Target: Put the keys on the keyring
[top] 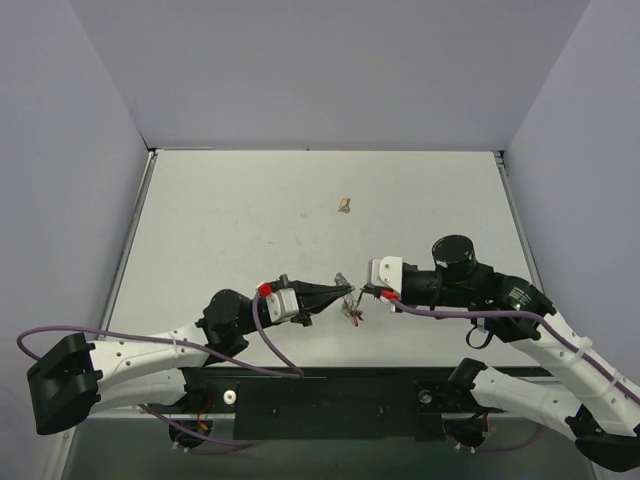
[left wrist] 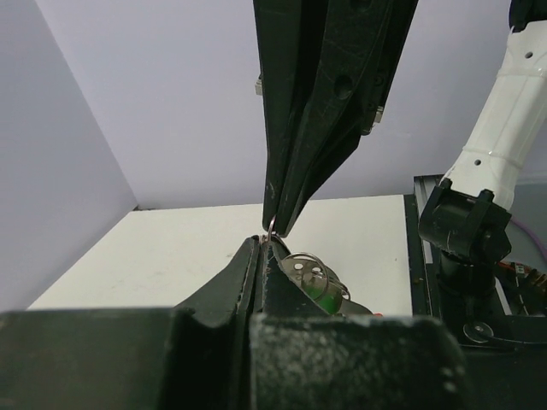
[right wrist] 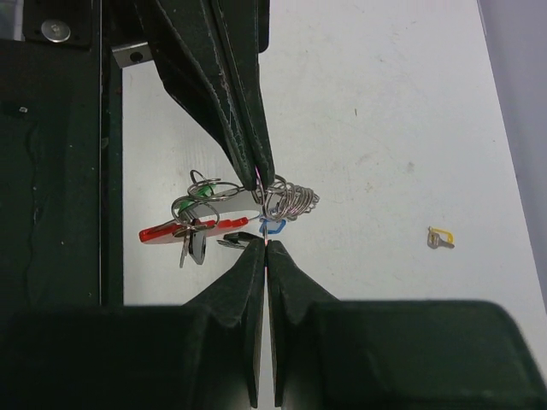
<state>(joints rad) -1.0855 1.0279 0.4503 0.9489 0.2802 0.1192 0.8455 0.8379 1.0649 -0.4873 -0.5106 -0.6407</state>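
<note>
1. Nearest, on the near side of the keyring [right wrist: 289, 202], a black base plate [top: 330, 400] holds the mounts of the 2 arms.
2. The keyring is a tight coil of thin silver wire. It sits between the 2 sets of fingertips, just past the plate's far edge, over the white table [top: 250, 200].
3. The keys [right wrist: 195, 243] are bunched against the keyring's near side. They are small silver-grey pieces on wire loops, with 1 red tag [right wrist: 167, 232], a green bit [right wrist: 201, 193] and a blue bit [right wrist: 273, 226] right by the coil. Any lettering on them is too small to tell.
4. The left gripper [top: 349, 291] reaches the keyring from its left, jaws clenched on the coil's wire.
5. The right gripper [top: 367, 291] reaches it from the right, jaws pressed together. Its tips touch a wire loop by the blue bit, but I cannot tell whether that wire is pinched.
6. The 2 grippers' tips nearly meet at the keyring.
7. A small tan lump [top: 344, 206] lies alone on the table, well beyond the keyring.
</note>
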